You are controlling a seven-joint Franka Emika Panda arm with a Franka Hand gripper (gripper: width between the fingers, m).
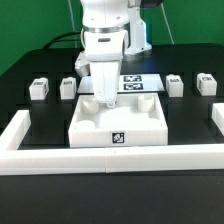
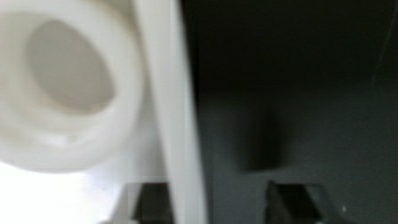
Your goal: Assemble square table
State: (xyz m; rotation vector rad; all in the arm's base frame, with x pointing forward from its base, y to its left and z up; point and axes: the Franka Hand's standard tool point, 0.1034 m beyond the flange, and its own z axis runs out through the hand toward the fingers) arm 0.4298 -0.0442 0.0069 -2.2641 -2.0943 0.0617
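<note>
Claw (image 1: 104,99) spread, low at square table (image 1: 90,128) rim

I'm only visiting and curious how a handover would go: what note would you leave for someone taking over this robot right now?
Gripper: open, low over the back rim of the table top; the rim runs beside one finger and nothing is gripped.
Table top: lies flat inside the fence bars; the socket in the wrist view is empty.
Legs: all loose on the table, outer left leg and inner left leg at the exterior view's left, inner right leg and outer right leg at its right.
Done: no leg fitted. Left: all four.
</note>
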